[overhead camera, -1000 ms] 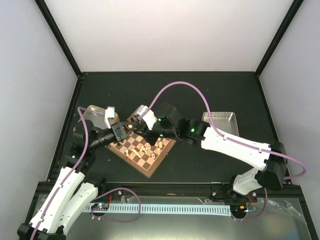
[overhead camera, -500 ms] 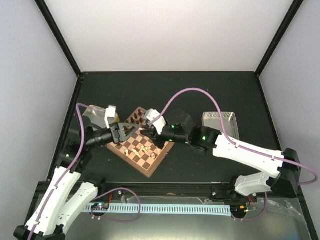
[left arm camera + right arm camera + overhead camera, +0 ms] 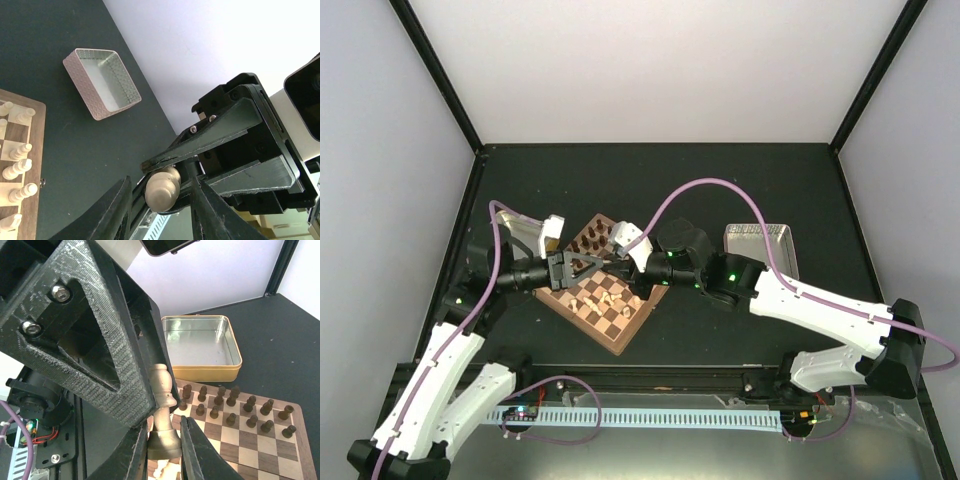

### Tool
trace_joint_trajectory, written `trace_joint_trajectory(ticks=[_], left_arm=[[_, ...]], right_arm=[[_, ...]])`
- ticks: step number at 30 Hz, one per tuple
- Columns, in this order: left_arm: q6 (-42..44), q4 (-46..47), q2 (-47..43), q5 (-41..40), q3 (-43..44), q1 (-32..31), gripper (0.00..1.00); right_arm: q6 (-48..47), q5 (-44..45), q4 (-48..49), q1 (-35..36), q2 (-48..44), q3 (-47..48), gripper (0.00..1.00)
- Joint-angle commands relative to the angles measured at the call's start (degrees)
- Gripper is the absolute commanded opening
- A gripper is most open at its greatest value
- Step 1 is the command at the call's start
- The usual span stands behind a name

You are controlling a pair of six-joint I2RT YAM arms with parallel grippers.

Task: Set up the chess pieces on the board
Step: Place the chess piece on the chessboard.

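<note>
Top external: dark chessmen [image 3: 588, 240] stand ranked on the board [image 3: 623, 328] and pale chessmen [image 3: 606, 297] sit scattered mid-board, so roughly half seems left to do, directly beneath the left gripper [image 3: 582, 266] and right gripper [image 3: 611, 264], tip to tip. Left wrist: jaws parted either side of the round head of a pale piece [image 3: 162, 190], seemingly not touching. Right wrist: its gripper clamps that piece upright by the base.

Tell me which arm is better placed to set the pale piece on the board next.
Likely left: the right claw clamps the pale chess piece by the base above the board; the left claw straddles its head, jaws closing to take it.
</note>
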Motion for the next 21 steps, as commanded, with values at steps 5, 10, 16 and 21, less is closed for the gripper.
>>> trace_joint_trajectory(ticks=[5,10,16,21], left_arm=[[1.1,0.6,1.1,1.8,2.2,0.3,0.30],[1.3,0.9,1.4,1.6,1.7,0.3,0.12],[6.7,-6.5,1.1,-6.6,1.3,0.3,0.05],[12.5,-15.0,1.3,-22.5,1.0,-0.5,0.03]], right_arm=[[-1.6,-3.3,1.1,-0.2,-0.1,0.3,0.01],[-1.5,-3.3,0.8,-0.2,0.2,0.3,0.04],[4.8,3.5,-0.1,-0.5,0.1,-1.0,0.48],[13.4,12.5,0.1,-1.1,-2.2,-6.4,0.59]])
